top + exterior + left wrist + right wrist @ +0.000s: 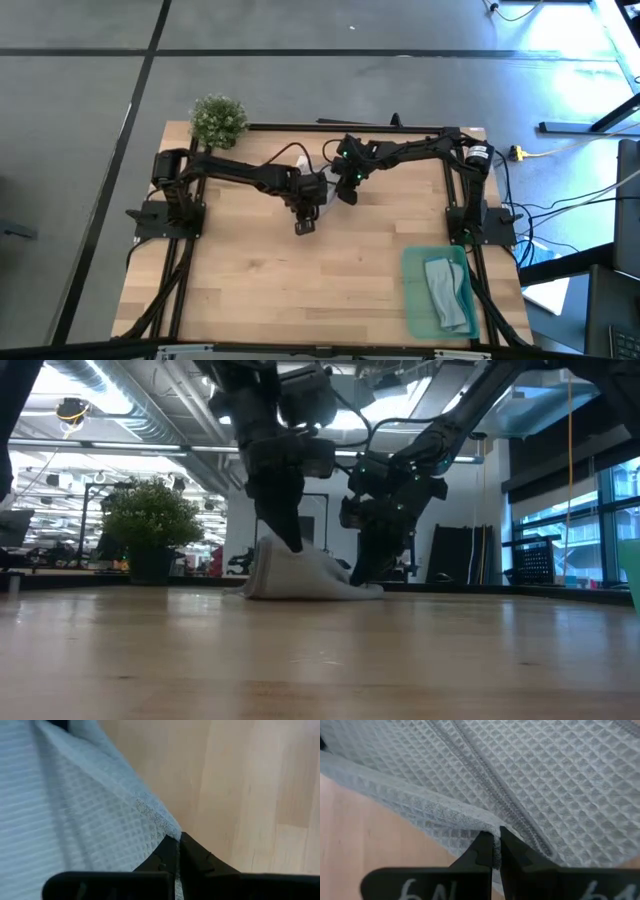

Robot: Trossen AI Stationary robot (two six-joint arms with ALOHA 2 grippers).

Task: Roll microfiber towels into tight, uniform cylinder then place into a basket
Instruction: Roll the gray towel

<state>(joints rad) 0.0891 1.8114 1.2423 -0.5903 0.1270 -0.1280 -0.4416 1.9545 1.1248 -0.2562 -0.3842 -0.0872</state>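
table [300,290] – wood, mid-back is my work zone | basket [412,290] near-right corner, one rolled towel [447,292] in it | grey waffle towel [300,575] bunched mid-table | my left gripper [178,851] & right gripper [496,846] each clenched on its hem – risk: thin pinch slips, roll goes loose

A small bushy plant [218,119] stands at the wooden table's [250,280] far-left corner.

Grey floor [300,90] with dark seams surrounding a wooden table [300,290]; bright ceiling lights [60,390] are shining, windows [560,525] glowing at right.
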